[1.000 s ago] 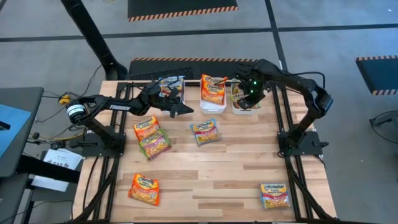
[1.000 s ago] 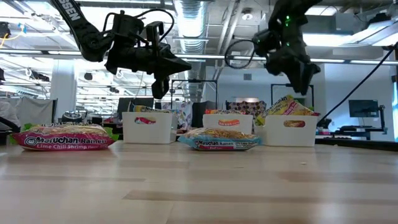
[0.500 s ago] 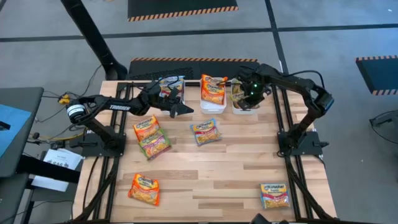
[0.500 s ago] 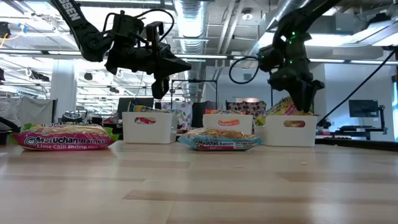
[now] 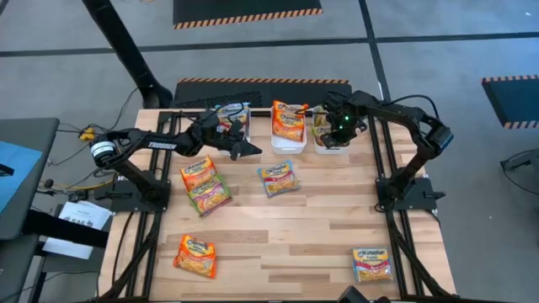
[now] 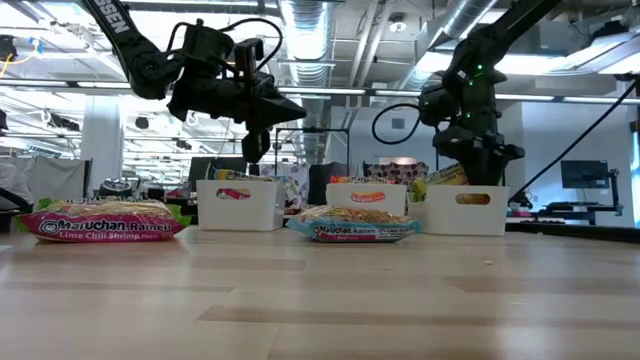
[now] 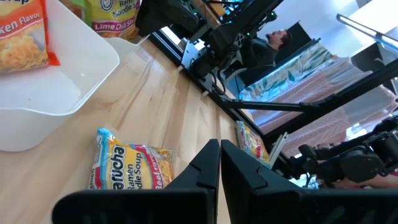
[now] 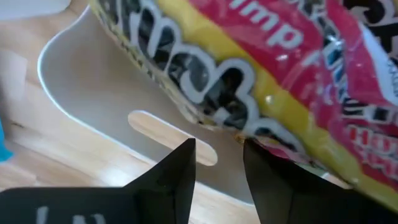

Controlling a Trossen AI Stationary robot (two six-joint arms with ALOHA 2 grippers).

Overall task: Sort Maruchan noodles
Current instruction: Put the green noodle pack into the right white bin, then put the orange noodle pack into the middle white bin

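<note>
Sorting looks about half done. Five Maruchan noodles packets (image 5: 279, 178) lie loose on the tabletop (image 5: 295, 236), well short of both jaws. Left gripper (image 5: 249, 148), jaws together, hovers empty; right gripper (image 5: 337, 135), jaws apart, sits over a packet in the right bin (image 6: 467, 209).

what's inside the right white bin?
Inside the right white plastic bin: a green-edged Lime Chili Shrimp noodle packet, with the right gripper over it. Anything beneath is hidden.
</note>
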